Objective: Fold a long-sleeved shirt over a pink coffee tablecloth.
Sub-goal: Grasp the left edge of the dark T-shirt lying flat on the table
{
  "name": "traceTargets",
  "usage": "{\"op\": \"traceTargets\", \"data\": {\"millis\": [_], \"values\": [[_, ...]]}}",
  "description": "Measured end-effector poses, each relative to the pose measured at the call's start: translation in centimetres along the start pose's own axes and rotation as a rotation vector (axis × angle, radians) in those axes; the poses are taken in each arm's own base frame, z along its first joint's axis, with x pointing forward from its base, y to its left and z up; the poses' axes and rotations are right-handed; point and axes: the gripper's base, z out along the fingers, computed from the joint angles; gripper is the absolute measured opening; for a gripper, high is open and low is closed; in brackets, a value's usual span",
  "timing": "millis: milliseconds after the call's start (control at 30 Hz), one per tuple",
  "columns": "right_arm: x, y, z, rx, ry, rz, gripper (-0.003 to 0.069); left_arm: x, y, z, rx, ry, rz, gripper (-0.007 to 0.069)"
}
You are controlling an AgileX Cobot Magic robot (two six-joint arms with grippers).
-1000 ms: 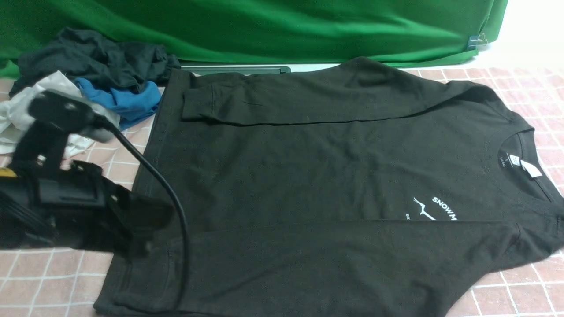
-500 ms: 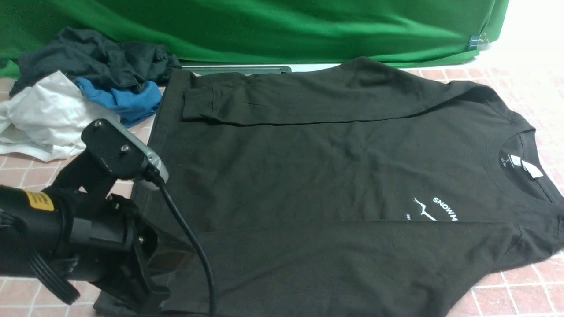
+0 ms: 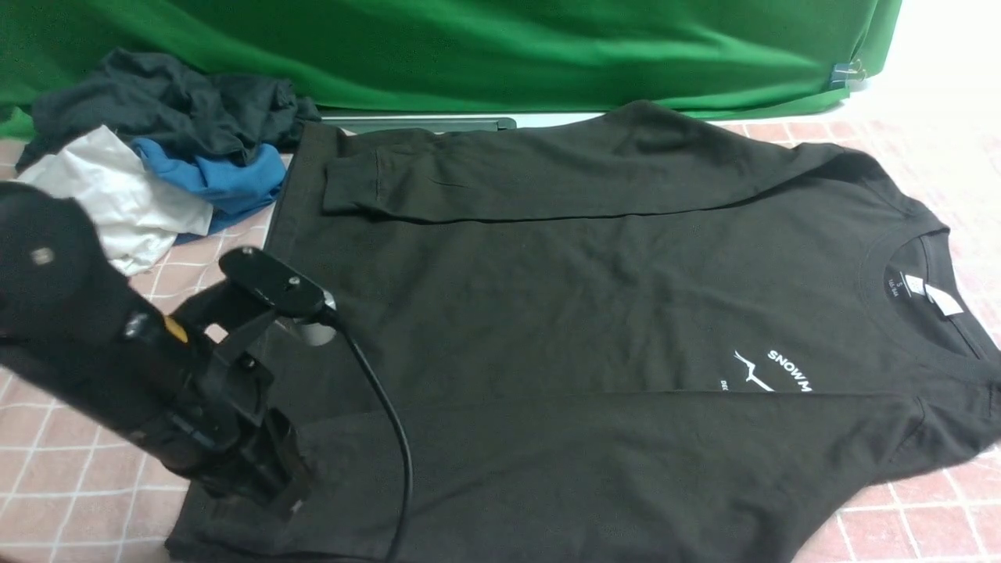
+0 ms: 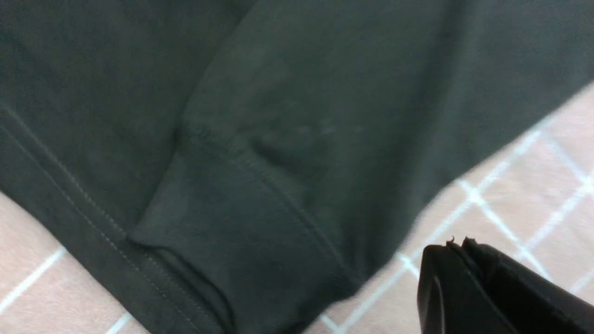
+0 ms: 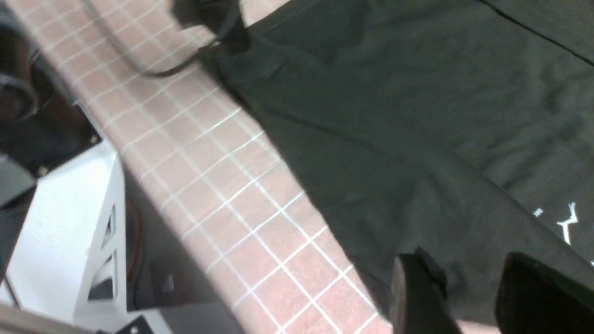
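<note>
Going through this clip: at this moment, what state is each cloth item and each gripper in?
long-sleeved shirt: flat, chest print up, both sleeves folded across the body, body not yet folded.
pink tablecloth: spread flat under the shirt.
left gripper: shut, empty, beside the shirt.
right gripper: open, empty, over the shirt's edge.
pile of garments: bunched up, far left.
green cloth: draped at the back.

left arm (image 3: 78, 344): black | left claw (image 4: 459, 246): black | label (image 3: 176, 330): yellow, perhaps sticker | cable (image 3: 395, 446): black | mount (image 3: 270, 280): screws
</note>
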Motion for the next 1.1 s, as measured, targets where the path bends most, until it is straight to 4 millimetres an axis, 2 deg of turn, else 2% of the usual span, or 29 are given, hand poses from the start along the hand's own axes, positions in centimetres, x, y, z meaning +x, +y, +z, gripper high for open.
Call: {"op": "traceTargets", "data": {"millis": [200,300,333,367,400,500,633,867,1067,1100], "values": [[0.2,-0.3,0.0,0.033,0.037,-0.025,0.024,-0.6,3.1,2.5,-0.003,0.009,-0.002,0.0057],[0.2,-0.5,0.0,0.055,0.04,-0.034,0.024,-1.5,4.1,3.2,-0.071,-0.053,0.053,0.0138],[0.2,-0.5,0.0,0.056,0.04,-0.035,0.024,-1.5,4.1,3.3,-0.075,-0.058,0.052,0.0144],[0.2,-0.5,0.0,0.06,0.04,-0.036,0.024,-1.8,4.5,3.4,-0.105,-0.084,0.077,0.0198],[0.2,-0.5,0.0,0.06,0.04,-0.036,0.024,-1.9,4.6,3.4,-0.114,-0.091,0.083,0.0205],[0.2,-0.5,0.0,0.06,0.04,-0.036,0.024,-2.4,5.2,3.8,-0.165,-0.127,0.132,0.0311],[0.2,-0.5,0.0,0.06,0.041,-0.036,0.024,-2.6,5.8,4.9,-0.171,-0.109,0.193,0.0375],[0.2,-0.5,0.0,0.061,0.041,-0.036,0.024,-2.4,6.2,6.7,-0.132,-0.051,0.24,0.0367],[0.2,-0.5,0.0,0.061,0.039,-0.036,0.024,-2.2,6.0,6.9,-0.101,-0.037,0.239,0.0278],[0.2,-0.5,0.0,0.062,0.035,-0.036,0.024,-2.2,6.0,6.9,-0.097,-0.034,0.238,0.0235]]}}
